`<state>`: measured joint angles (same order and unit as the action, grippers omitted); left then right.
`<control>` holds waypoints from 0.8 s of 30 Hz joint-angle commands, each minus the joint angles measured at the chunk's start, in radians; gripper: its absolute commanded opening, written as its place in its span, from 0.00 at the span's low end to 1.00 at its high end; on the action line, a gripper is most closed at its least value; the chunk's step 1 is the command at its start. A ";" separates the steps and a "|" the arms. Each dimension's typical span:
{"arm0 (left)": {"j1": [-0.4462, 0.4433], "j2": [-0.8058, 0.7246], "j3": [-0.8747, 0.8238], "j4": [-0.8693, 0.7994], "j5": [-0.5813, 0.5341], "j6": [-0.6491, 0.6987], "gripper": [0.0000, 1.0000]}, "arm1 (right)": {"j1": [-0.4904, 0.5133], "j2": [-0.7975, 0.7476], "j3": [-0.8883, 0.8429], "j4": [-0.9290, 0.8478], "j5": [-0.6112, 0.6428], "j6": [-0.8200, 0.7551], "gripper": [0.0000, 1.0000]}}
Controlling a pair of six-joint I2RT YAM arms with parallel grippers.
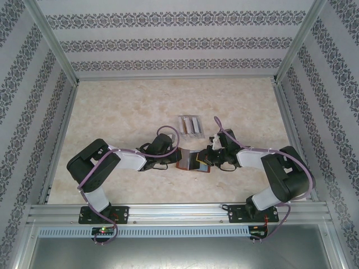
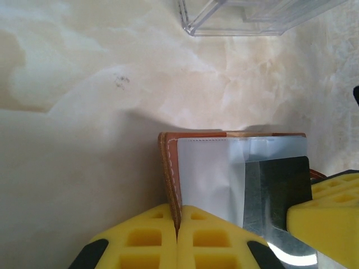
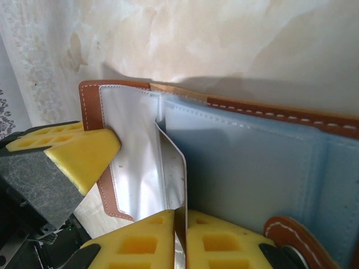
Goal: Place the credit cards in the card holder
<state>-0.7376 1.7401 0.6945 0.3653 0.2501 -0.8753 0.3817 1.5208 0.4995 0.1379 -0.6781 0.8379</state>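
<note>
Open card holder (image 1: 193, 163) lies near the middle of the worktop (image 1: 123, 112), a little toward its near edge, between both arms. Its brown stitched edge is clamped by the left claw (image 2: 177, 238), fingers pressed together. The right claw (image 3: 179, 238) is pinching a thin credit card (image 3: 171, 168) edge-on; its tip is probably just inside a clear pocket, hard to tell. A clear rack (image 1: 189, 126) stands just beyond, toward the far edge.

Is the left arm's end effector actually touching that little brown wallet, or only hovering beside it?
Touching. In the left wrist view, the left end effector has its yellow fingers pressed together on the card holder's leather edge, with no gap.
</note>
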 commanded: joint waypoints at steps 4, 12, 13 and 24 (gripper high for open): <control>0.003 -0.042 -0.013 -0.067 -0.060 0.016 0.40 | -0.001 0.048 0.032 -0.048 0.031 -0.027 0.03; 0.003 -0.087 -0.023 -0.083 -0.078 0.042 0.33 | 0.006 0.082 0.046 -0.027 0.027 -0.009 0.00; 0.003 -0.077 -0.015 -0.095 -0.076 0.042 0.27 | 0.009 0.081 0.045 -0.025 0.034 -0.007 0.00; 0.003 -0.008 0.051 -0.186 -0.060 0.056 0.00 | 0.011 0.074 0.045 -0.029 0.049 0.006 0.22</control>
<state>-0.7311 1.7039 0.7254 0.2508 0.1886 -0.8375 0.3820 1.5791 0.5461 0.1608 -0.6827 0.8394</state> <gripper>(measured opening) 0.050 0.209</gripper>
